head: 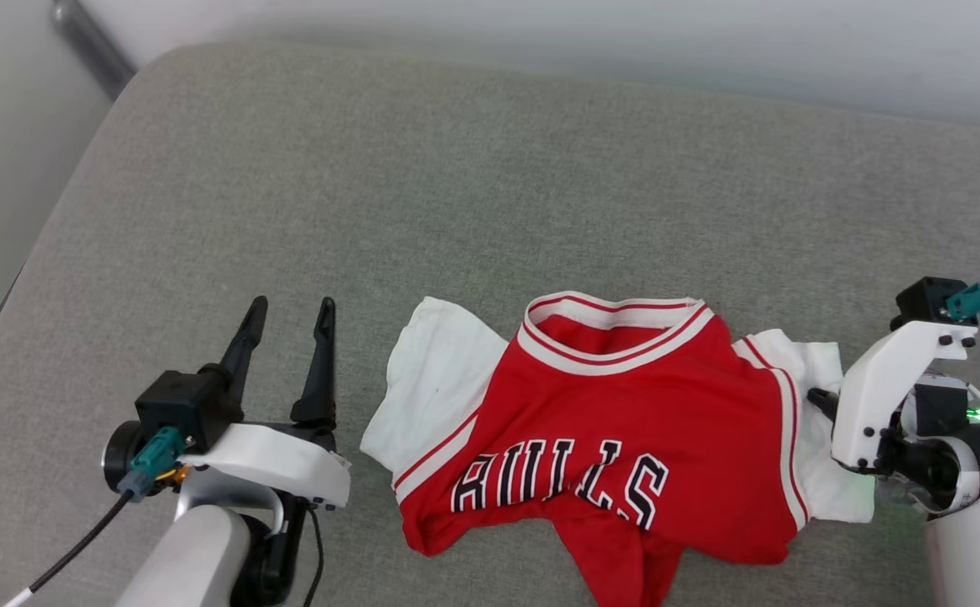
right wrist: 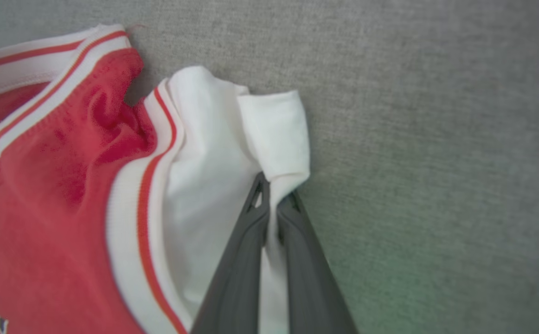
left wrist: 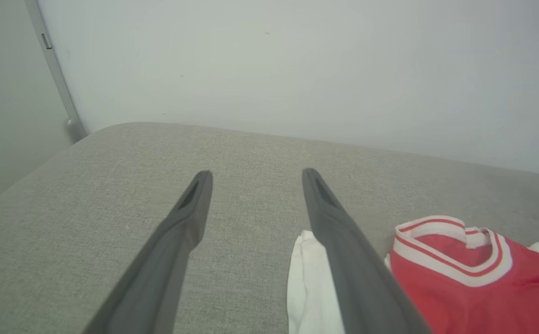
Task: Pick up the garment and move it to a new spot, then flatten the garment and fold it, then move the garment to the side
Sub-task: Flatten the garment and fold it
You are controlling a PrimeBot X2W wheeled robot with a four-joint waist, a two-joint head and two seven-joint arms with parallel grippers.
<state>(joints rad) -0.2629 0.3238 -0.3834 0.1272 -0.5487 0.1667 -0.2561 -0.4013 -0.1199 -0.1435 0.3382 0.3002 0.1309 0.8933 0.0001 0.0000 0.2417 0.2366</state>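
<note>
Grey cushion (head: 490, 169) seen all across the head view, with a pale wall (head: 541, 34) along the top. Found the garment (head: 616, 421) low in the middle of the frame, chest up, collar toward the top. Looked rumpled along the bottom edge. Ran long from left to right, sleeve to sleeve. Found the right gripper (right wrist: 275, 190) at the right end, pinched tight on the white sleeve (right wrist: 232, 153) there, with a small fold of cloth between the fingers. Found the left gripper (head: 292, 305) at the lower left, spread wide, with nothing in it, just beside the other sleeve (head: 431, 379) but not touching. Judged the right arm nearer and ready to lift first. Would likely need to pull up and away, dragging the red part along from the left.
</note>
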